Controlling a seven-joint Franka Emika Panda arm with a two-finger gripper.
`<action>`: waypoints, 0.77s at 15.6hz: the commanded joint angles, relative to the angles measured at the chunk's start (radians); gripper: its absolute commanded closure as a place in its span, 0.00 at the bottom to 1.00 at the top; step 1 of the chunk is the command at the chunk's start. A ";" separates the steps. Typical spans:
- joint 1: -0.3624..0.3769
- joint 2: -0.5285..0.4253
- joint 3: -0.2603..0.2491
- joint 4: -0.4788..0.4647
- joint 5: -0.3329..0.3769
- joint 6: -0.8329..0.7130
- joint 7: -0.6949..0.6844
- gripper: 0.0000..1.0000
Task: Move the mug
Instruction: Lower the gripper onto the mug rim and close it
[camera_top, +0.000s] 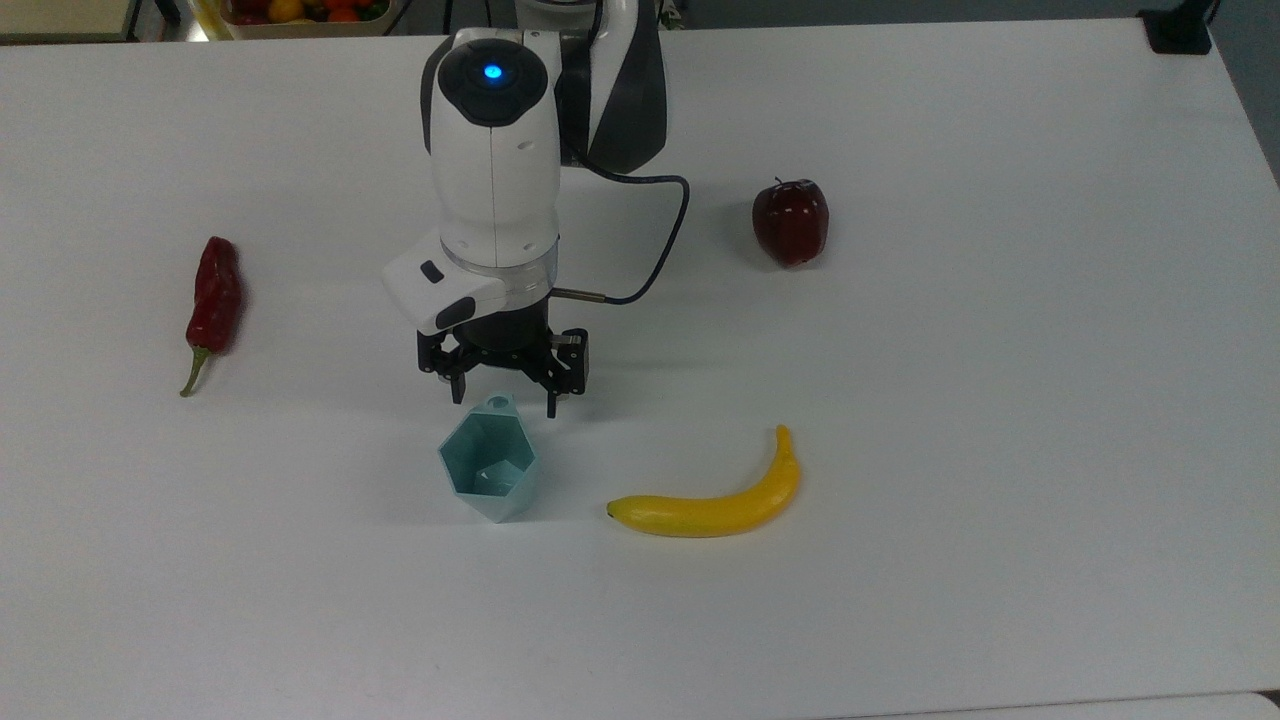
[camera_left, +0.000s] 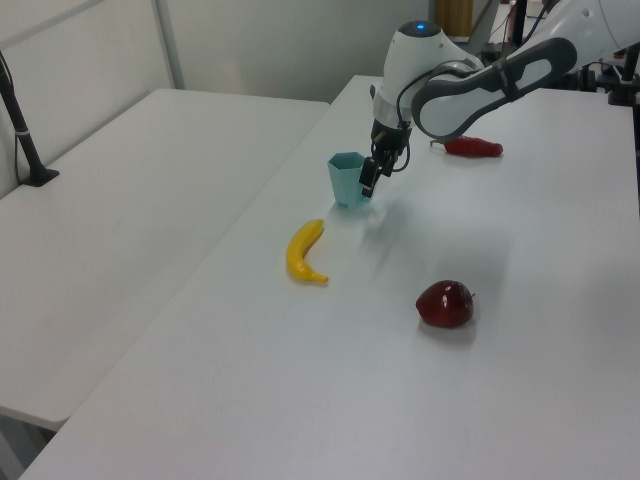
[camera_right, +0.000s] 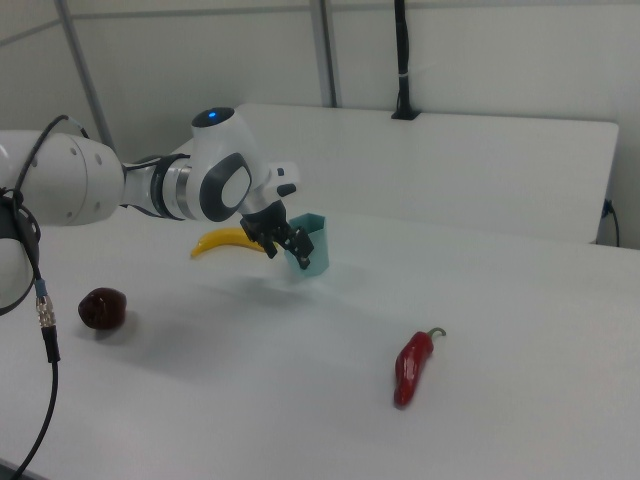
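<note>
Gripper (camera_top: 505, 405) low over table (camera_top: 1000, 450), fingers spread either side of mug's handle tab, not clamped. Mug (camera_top: 489, 468) upright on table, just below gripper in top view. Banana (camera_top: 715, 497) beside mug; apple (camera_top: 790, 221), chili (camera_top: 213, 303) well apart.

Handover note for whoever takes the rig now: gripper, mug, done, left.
Gripper: open, low over the table, fingers on either side of the mug's tab handle, not closed on it.
Mug: upright on the table, top view's lower centre, not lifted or moved.
Nearby: banana to the top view's right of the mug, chilli far left, apple upper right; none touch the mug.
Done: approach to the handle.
Left: close on the handle, lift, move the mug, release.
</note>
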 joint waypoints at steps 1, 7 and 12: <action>0.009 0.016 -0.008 0.015 -0.006 0.050 0.019 0.29; 0.012 0.015 -0.008 0.013 -0.017 0.056 0.017 0.74; 0.015 0.002 -0.008 0.012 -0.028 0.053 0.019 1.00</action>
